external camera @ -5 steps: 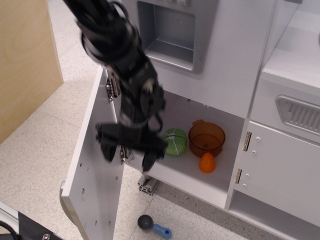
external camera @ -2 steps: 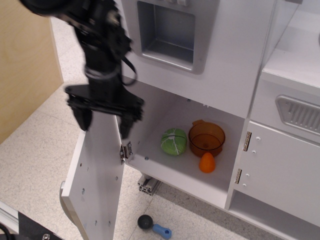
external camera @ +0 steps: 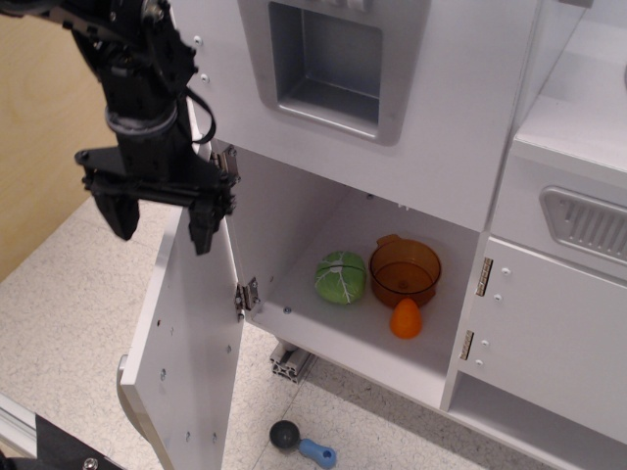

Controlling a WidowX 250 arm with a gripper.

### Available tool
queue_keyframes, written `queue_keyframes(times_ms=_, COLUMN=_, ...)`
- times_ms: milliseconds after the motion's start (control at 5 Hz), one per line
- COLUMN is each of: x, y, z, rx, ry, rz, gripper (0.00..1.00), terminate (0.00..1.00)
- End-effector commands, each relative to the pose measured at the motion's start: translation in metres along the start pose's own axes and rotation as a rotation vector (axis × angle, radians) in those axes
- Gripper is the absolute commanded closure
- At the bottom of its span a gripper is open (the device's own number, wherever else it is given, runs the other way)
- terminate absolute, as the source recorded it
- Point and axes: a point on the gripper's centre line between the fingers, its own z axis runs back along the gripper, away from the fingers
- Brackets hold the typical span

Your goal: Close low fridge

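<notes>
The low fridge compartment [external camera: 323,235] stands open in the white toy kitchen. Its flat white door [external camera: 191,343] swings out to the left on metal hinges [external camera: 245,294], with the grey handle end [external camera: 125,384] showing at its lower left edge. My black gripper [external camera: 162,217] is open and empty, fingers pointing down, straddling the top edge of the door near the upper hinge. Inside the fridge lie a green cabbage [external camera: 341,277], an orange bowl [external camera: 405,271] and a small orange fruit [external camera: 406,318].
A white panel with a recessed grey dispenser [external camera: 323,59] sits above the fridge. A smaller cabinet door with a grey vent [external camera: 588,220] is at the right. A blue-handled utensil [external camera: 302,446] lies on the floor. A wooden board [external camera: 49,117] stands at the left.
My gripper has moved up and to the left, from in front of the fridge opening to the top of the open door. The door has not visibly moved.
</notes>
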Motion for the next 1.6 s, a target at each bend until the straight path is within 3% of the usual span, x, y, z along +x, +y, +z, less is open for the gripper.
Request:
queue_keyframes(times_ms=0, x=-0.002, y=-0.007, z=-0.023, rx=-0.012, ry=-0.003, rz=0.064, gripper=0.00, terminate=0.00)
queue_keyframes(times_ms=600, x=-0.004, y=-0.061, z=-0.024, rx=-0.053, ry=-0.011, rz=0.140, gripper=0.00, terminate=0.00)
queue_keyframes(times_ms=1000, x=-0.001, y=-0.095, z=-0.001, rx=-0.105, ry=-0.012, rz=0.166, gripper=0.00, terminate=0.00)
queue_keyframes(times_ms=1200, x=-0.014, y=-0.090, z=0.019, rx=-0.170, ry=-0.014, rz=0.131, gripper=0.00, terminate=0.00)
queue_keyframes(times_ms=1400, x=-0.032, y=-0.075, z=0.019, rx=-0.173, ry=-0.030, rz=0.078, gripper=0.00, terminate=0.00)
